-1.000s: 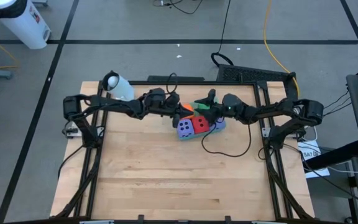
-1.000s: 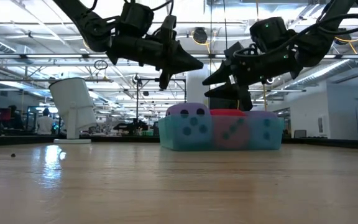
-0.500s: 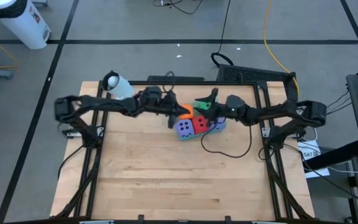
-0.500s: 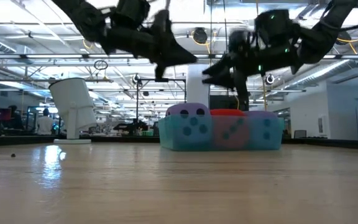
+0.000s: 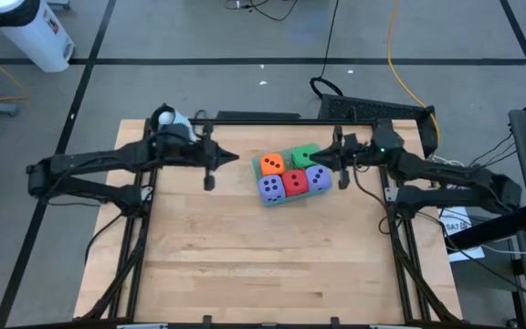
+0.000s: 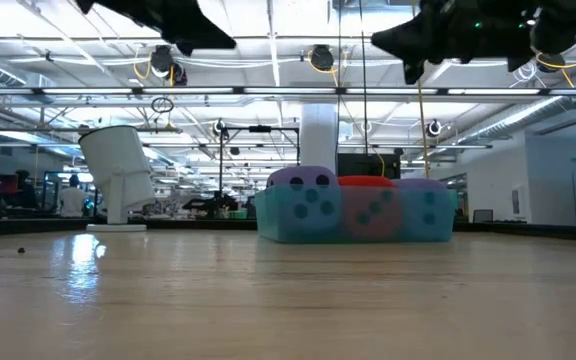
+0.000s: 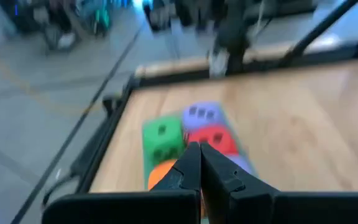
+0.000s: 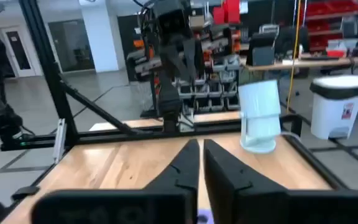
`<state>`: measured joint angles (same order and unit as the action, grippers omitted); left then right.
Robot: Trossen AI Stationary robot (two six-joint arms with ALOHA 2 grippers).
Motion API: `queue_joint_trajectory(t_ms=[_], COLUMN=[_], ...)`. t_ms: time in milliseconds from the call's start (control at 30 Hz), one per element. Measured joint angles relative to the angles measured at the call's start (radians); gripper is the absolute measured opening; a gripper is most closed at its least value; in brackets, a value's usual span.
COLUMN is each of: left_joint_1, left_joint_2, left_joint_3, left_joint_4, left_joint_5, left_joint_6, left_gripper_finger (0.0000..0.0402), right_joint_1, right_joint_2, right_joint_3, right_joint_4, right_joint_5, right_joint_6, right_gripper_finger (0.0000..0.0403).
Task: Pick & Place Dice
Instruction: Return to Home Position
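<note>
The left gripper (image 7: pixel 198 150) has its two dark fingers pressed together on nothing. It hangs above the table to the left of the dice, tips pointing toward them, with a strip of open wood below the gap. The right gripper (image 8: pixel 199 148) also has its fingers drawn together and empty, and it hangs over the right edge of the dice cluster. In the low view both grippers sit high, well above the bin's rim. All five dice lie packed together in the translucent blue plastic bin (image 6: pixel 278 228), toward the back middle of the light wooden tabletop (image 5: pixel 245 265). The orange foam die (image 5: pixel 271 165) and the green foam die (image 5: pixel 304 156) are at the back. The left purple foam die (image 5: pixel 269 187), the red foam die (image 5: pixel 293 184) and the right purple foam die (image 5: pixel 318 178) are in front, each touching its neighbours. A white cylindrical object (image 5: pixel 167 121) stands at the back-left corner, close beside the left arm. A black frame rail (image 5: pixel 254 117) runs along the back edge, and more rails follow the side edges. The front half of the wood lies open between them.
</note>
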<state>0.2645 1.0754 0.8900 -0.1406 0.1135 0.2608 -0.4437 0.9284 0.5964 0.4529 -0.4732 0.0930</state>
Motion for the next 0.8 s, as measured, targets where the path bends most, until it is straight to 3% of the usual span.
queue_joint_trajectory(t_ms=[100, 200, 467, 633, 800], left_joint_1=[0.059, 0.118, 0.161, 0.161, 0.152], left_joint_2=[-0.093, -0.183, -0.407, -0.52, -0.536], left_joint_3=[-0.101, -0.222, -0.489, -0.55, -0.6], left_joint_4=[0.144, 0.312, 0.473, 0.472, 0.489], left_joint_5=[0.118, 0.168, 0.153, 0.14, 0.138], left_joint_6=[-0.033, -0.142, -0.245, -0.28, -0.288], left_gripper_finger=[0.0, 0.0, 0.0, 0.0, 0.0], right_joint_1=[0.001, 0.003, 0.054, 0.056, 0.077], right_joint_2=[-0.085, -0.164, -0.389, -0.502, -0.522], right_joint_3=[0.0, -0.019, -0.211, -0.324, -0.404], right_joint_4=[-0.121, -0.185, -0.204, -0.188, -0.175], right_joint_5=[0.005, 0.07, 0.262, 0.376, 0.442], right_joint_6=[0.031, 0.072, 0.105, 0.155, 0.182], right_gripper_finger=[0.0005, 0.0005, 0.0001, 0.0001, 0.0])
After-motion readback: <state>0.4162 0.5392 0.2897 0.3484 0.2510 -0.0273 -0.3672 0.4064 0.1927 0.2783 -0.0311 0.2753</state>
